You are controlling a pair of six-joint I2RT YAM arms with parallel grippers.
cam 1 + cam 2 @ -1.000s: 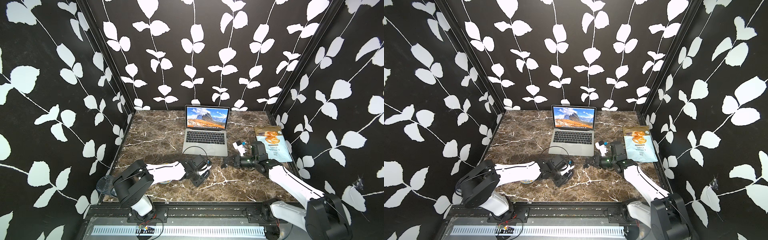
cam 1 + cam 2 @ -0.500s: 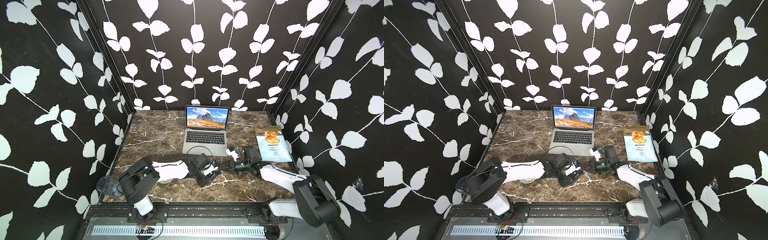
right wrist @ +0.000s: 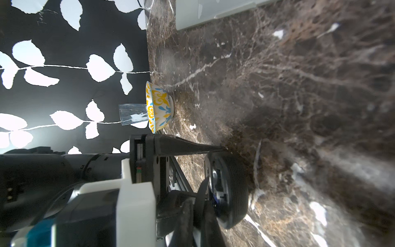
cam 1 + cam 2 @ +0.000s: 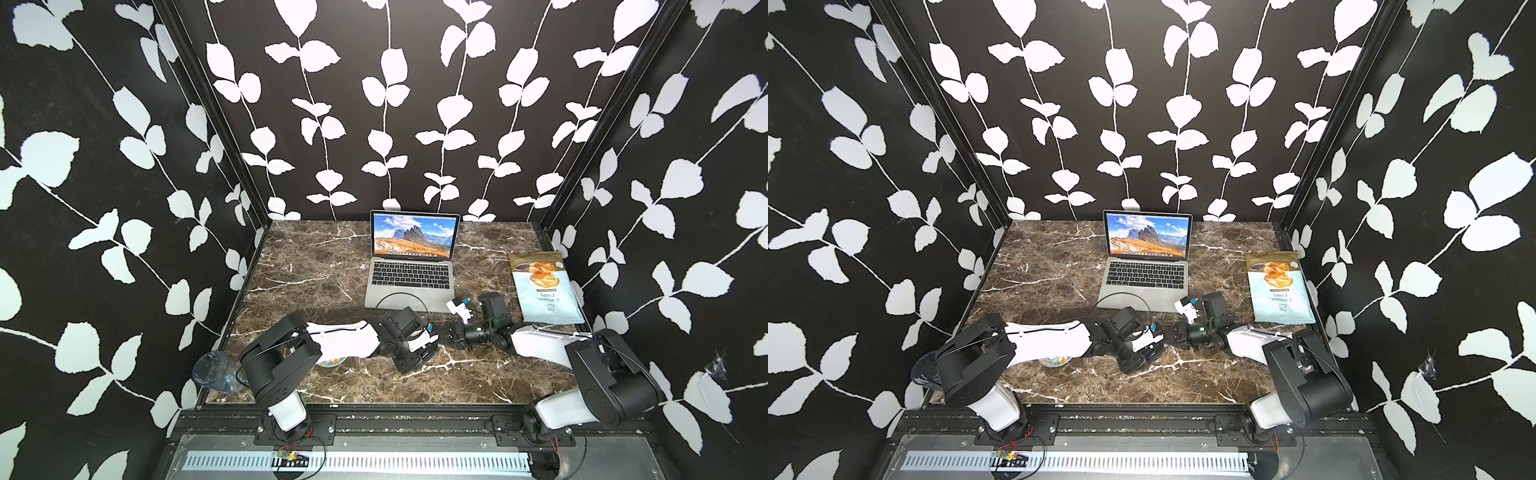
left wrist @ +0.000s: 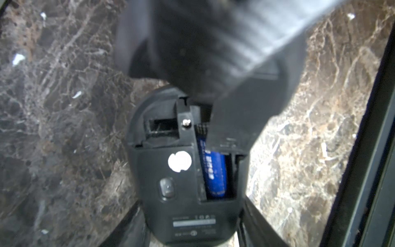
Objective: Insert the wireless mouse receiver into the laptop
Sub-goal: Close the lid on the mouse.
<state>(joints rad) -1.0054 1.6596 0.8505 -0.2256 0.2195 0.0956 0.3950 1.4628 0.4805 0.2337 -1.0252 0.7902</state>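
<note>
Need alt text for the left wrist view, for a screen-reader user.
A black wireless mouse faces the camera underside-up, gripped between the fingers of the left end effector, with its blue battery exposed. The blurred, closed right end effector reaches in right beside the battery. A brown marble table fills the background.

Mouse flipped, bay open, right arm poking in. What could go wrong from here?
1. The shut right gripper reaches into the open bay of the mouse; a push could twist it between the jaws of the left gripper.
2. The blue battery lies uncovered and might fall out.
3. Any receiver is hidden; it could slip unseen.
</note>
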